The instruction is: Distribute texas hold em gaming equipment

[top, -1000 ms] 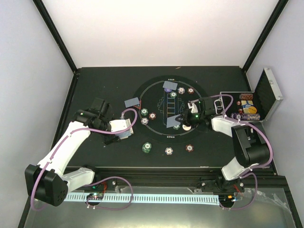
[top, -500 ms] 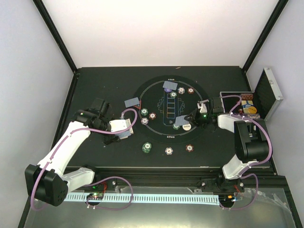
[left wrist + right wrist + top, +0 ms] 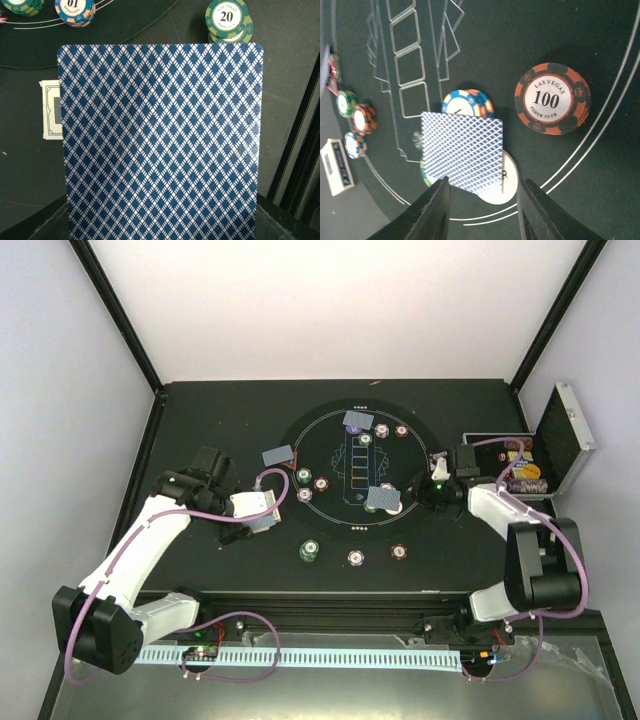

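The relation that matters is between the right gripper (image 3: pixel 482 210) and the dealt card (image 3: pixel 461 150): the card lies tilted on the chips just left of the fingertips, apart from them, its long axis running roughly left to right and so pointing back towards the gripper. The two fingers stand spread with nothing between them, so this gripper is empty and open. The card is not level on the felt, judging by the right wrist view: it rests across a blue and orange chip stack (image 3: pixel 470 101) on its far side and the white button (image 3: pixel 509 182) on its near side, with a brown-red chip (image 3: pixel 552 97) well clear of it. The right arm is by far the nearer to this spot. The left gripper (image 3: pixel 258 508) sits outside the mat's left edge, well apart, clamped on the held card (image 3: pixel 160 145); whether that is one card or several I cannot tell. Any further deal probably depends on that supply, so the right gripper would likely have to cross the mat leftwards to reach it. The top view alone shows both arms and the gap between them; there the dealt card hides what lies under it. The left wrist view shows the blue diamond back and a green chip (image 3: pixel 229 20) beyond, and parts of its own fingers
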